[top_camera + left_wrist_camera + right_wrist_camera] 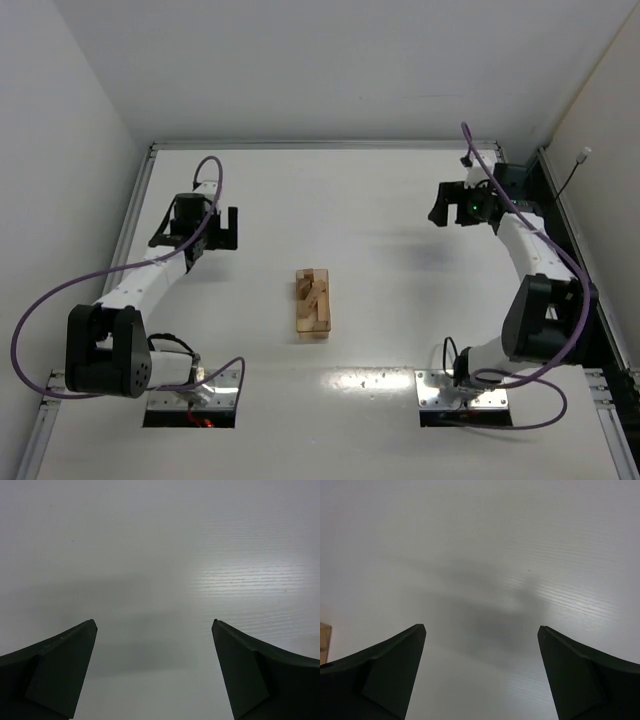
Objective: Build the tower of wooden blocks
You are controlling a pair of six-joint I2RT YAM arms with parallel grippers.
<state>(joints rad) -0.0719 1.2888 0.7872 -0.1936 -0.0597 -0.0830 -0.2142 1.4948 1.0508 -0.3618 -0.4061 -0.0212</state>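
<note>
Black fingers (60, 665) of the left gripper (154, 627) framed the wrist view, spread as wide as they go and holding nothing, with only bare white desk (160, 540) beneath them. The right gripper (481, 630) hung just as empty, its fingers almost fully apart. From overhead, the wood blocks (312, 290) lay jumbled in a shallow wooden tray (312, 333) at the middle of the desk, between the two arms and well apart from both, with no tower yet begun. Trouble looked likeliest at the first pick: the blocks sat touching and crossed over one another, so fingers closing on one could nudge its neighbours, tip a piece against the tray wall or drag the light tray itself. Both arms reaching for the centre together could also collide. How many blocks lay there was too small to tell.
</note>
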